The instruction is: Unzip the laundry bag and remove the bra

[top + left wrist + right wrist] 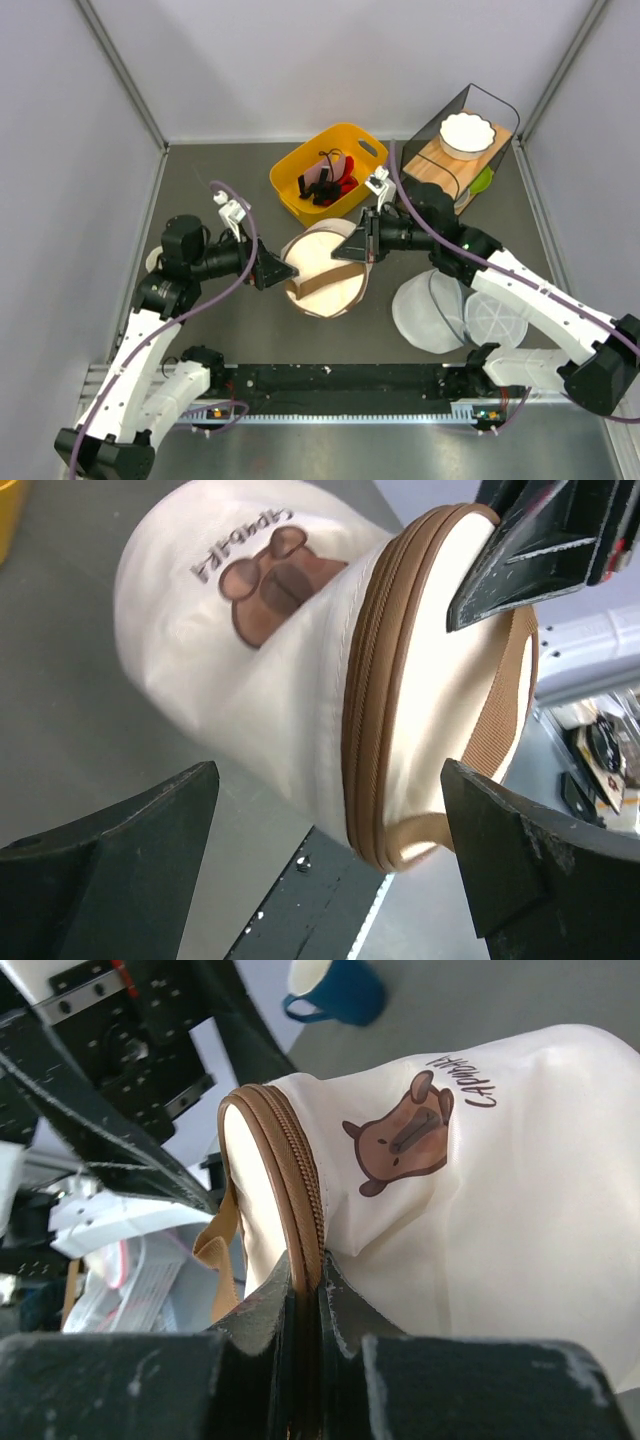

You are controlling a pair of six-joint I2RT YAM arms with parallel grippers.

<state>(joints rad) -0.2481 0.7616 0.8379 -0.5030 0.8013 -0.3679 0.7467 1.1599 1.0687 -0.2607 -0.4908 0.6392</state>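
The laundry bag (pixel 325 268) is held up above the middle of the tabletop (pixel 230 335), between the two claws. The right claw (pixel 307 1282) is clamped together on the bag's brown zipper band (pixel 290 1160) at the far-right rim. The left claw (pixel 285 271) is spread wide apart against the bag's left side. Whether it touches the canvas cannot be told.

The black left gripper (pixel 272 270) stands spread wide just left of the cream canvas drum-shaped laundry bag (pixel 320 250); the black right gripper (pixel 352 247), at its right, is clamped on its brown zipper band (pixel 290 1175).
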